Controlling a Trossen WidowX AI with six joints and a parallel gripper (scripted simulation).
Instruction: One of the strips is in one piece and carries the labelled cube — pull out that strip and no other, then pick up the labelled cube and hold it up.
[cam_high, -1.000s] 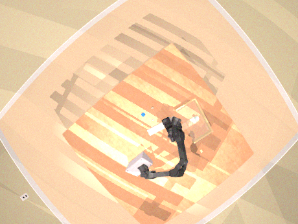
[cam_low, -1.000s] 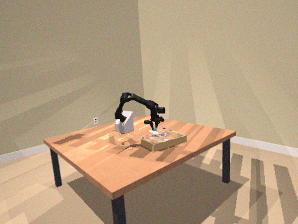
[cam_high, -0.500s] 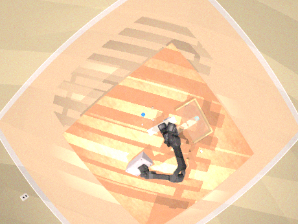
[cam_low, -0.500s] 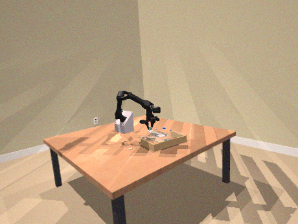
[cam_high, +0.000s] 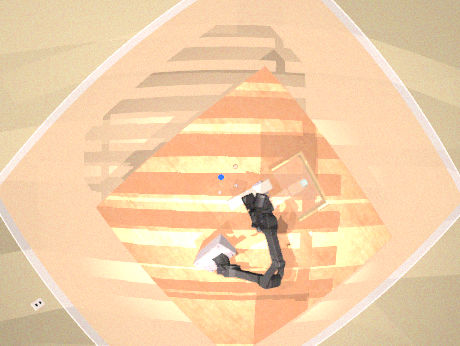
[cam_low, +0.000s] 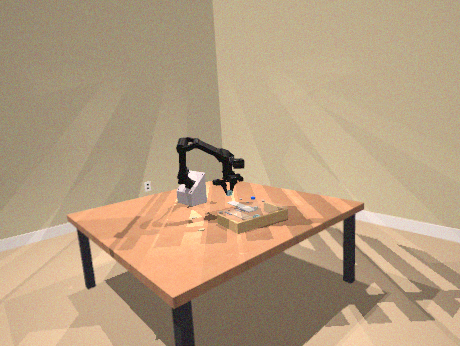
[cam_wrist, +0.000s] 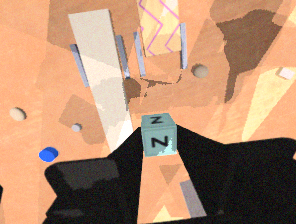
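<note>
My gripper (cam_wrist: 156, 128) (cam_low: 229, 190) (cam_high: 246, 199) is shut on a small teal cube (cam_wrist: 159, 136) (cam_low: 230, 192) marked with a black Z-like letter on its top and front. It holds the cube in the air above the wooden table (cam_low: 150, 240). Below and ahead, a plain pale strip (cam_wrist: 97, 65) (cam_high: 262, 187) lies between short grey rails (cam_wrist: 80, 65). A second strip with a purple zigzag (cam_wrist: 159, 27) lies between the other rails (cam_wrist: 184, 45). In the overhead view the arm hides the cube.
A shallow wooden tray (cam_low: 270, 218) (cam_high: 312, 175) stands just beyond the gripper, with a small teal thing (cam_high: 303, 183) inside. A blue disc (cam_wrist: 48, 154) (cam_high: 220, 177) and small pebbles (cam_wrist: 200, 71) (cam_wrist: 18, 114) lie on the table. The arm's white base (cam_low: 192, 194) (cam_high: 212, 250) stands behind.
</note>
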